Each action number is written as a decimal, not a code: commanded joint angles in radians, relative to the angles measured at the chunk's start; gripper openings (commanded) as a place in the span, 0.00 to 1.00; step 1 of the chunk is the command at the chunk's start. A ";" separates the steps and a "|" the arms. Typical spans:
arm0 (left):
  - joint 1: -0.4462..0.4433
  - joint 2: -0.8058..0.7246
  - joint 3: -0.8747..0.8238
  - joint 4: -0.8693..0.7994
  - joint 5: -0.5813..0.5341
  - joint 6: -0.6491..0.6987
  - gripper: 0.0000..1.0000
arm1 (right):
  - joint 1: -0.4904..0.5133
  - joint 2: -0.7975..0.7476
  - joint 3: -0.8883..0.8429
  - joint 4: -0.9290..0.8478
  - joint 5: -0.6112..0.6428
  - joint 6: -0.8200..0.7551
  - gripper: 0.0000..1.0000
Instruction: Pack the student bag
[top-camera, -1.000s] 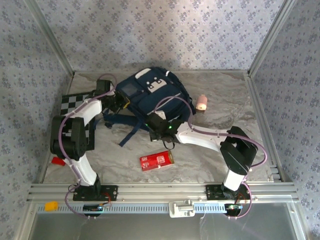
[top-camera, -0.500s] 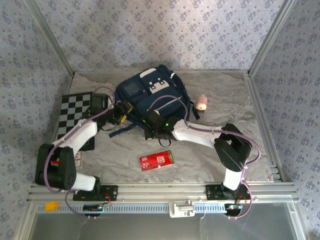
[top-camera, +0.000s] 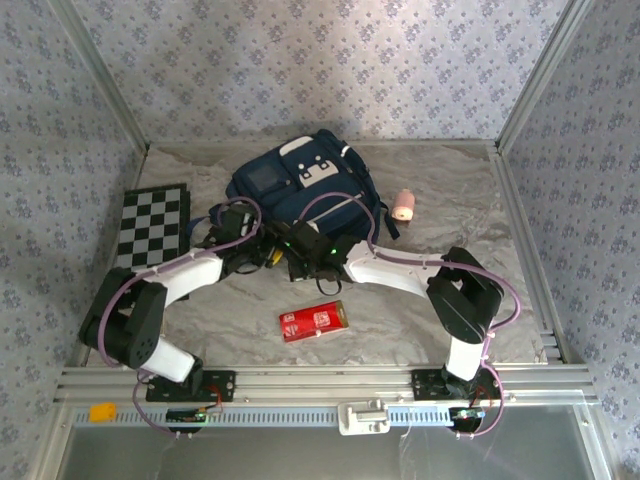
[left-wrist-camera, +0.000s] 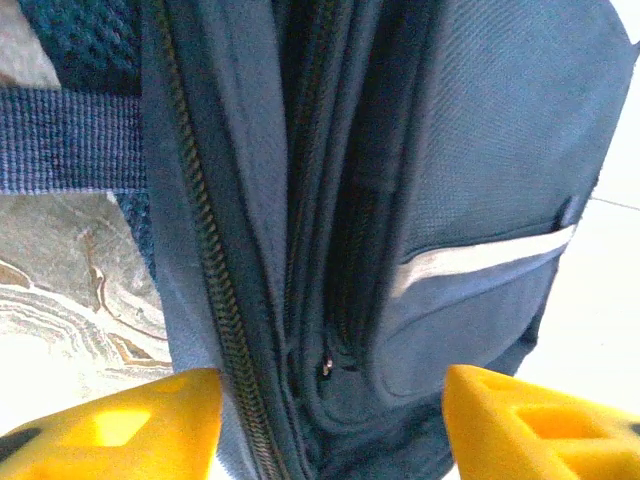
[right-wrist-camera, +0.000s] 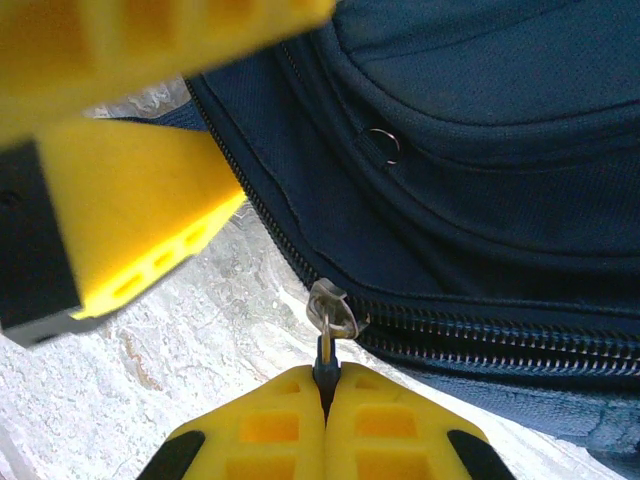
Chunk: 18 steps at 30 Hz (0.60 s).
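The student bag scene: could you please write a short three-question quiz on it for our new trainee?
1. True or false: the right gripper is shut on the zipper pull of the student bag.
2. The left gripper has its jaws: A) shut on the zipper pull; B) apart, astride the bag's zippered edge; C) shut, clear of the bag.
3. Which object lies on the table between the bag and the table's near edge?
Key: 1 true; 2 B; 3 the red carton.
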 joint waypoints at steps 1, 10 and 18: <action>-0.020 0.030 -0.001 0.106 -0.035 -0.075 0.51 | 0.012 0.005 0.015 0.006 0.016 0.020 0.00; -0.016 0.019 0.043 0.007 -0.085 0.024 0.00 | 0.012 -0.026 0.003 -0.054 0.059 0.022 0.00; 0.099 -0.019 0.088 -0.126 -0.088 0.190 0.00 | -0.004 -0.120 -0.108 -0.118 0.083 0.016 0.00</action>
